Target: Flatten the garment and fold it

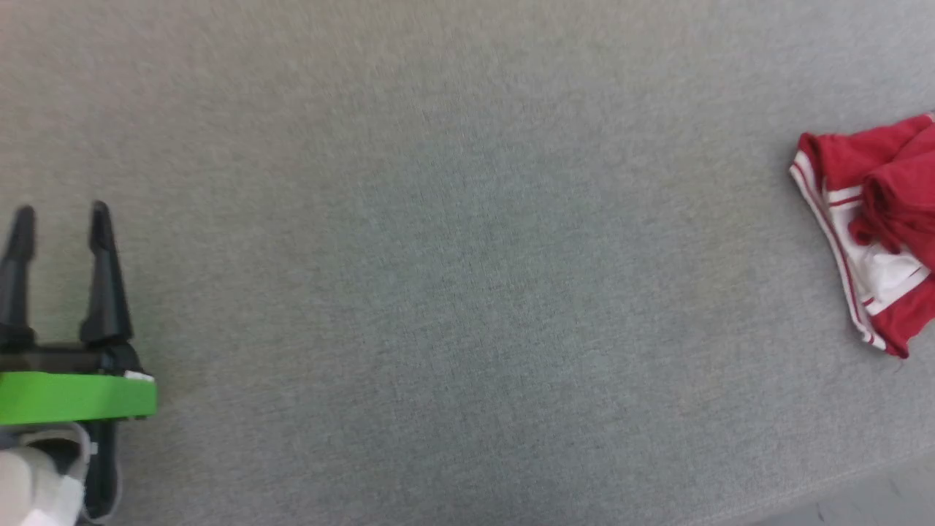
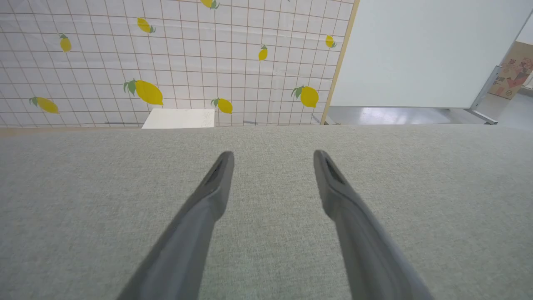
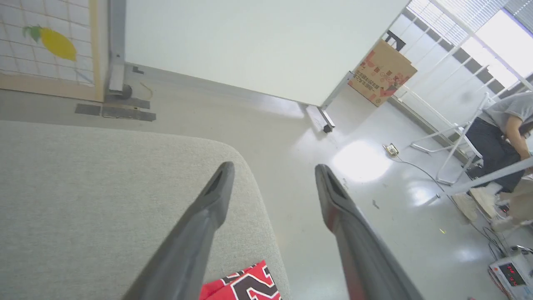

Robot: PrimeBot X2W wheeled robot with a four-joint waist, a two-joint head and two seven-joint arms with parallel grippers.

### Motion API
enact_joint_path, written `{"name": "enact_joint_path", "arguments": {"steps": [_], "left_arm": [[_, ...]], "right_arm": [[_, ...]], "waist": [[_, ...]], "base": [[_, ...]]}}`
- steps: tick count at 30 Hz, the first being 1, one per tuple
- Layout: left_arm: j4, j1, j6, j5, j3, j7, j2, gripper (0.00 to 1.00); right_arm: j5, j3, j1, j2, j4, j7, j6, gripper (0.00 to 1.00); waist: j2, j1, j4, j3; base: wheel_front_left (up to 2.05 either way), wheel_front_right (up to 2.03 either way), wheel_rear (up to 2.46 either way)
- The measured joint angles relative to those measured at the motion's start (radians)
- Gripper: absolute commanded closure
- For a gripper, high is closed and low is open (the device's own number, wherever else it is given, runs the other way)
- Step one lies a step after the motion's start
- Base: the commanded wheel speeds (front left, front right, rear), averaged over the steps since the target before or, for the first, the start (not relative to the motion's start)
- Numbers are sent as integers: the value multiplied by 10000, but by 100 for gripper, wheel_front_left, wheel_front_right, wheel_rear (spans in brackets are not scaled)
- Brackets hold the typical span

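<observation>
Garment (image 1: 876, 219) lies crumpled far right on the grey surface (image 1: 467, 292).

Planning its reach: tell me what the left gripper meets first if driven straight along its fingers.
Nothing close: the left gripper, open, points across the grey tabletop; past its far edge, probably the lemon-print wall.

L end effector (image 1: 62, 219) fingers spread, empty; R end effector (image 3: 273, 168) likewise.

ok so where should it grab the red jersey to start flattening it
Probably the striped white edge of the garment, approached from the table side on the head view's left: that edge lies flat and exposed there, while the red cloth behind is bunched.
</observation>
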State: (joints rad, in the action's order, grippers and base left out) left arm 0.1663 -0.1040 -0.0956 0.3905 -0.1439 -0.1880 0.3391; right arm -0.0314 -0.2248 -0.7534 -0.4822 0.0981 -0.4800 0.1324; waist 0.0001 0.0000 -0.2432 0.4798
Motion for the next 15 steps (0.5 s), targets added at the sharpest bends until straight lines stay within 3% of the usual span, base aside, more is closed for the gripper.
{"name": "enact_joint_path", "arguments": {"steps": [5, 15], "left_arm": [[-619, 27, 88, 59, 180, -242, -370, 0], [-1212, 291, 303, 134, 94, -514, -830, 0]], "right_arm": [[-1014, 1081, -232, 654, -520, 1308, 0, 0], [-1317, 2222, 324, 3415, -844, 4800, -6, 0]], "waist": [[0, 0, 174, -911], [0, 0, 818, -2667]], "base": [[0, 0, 0], [0, 0, 0]]}}
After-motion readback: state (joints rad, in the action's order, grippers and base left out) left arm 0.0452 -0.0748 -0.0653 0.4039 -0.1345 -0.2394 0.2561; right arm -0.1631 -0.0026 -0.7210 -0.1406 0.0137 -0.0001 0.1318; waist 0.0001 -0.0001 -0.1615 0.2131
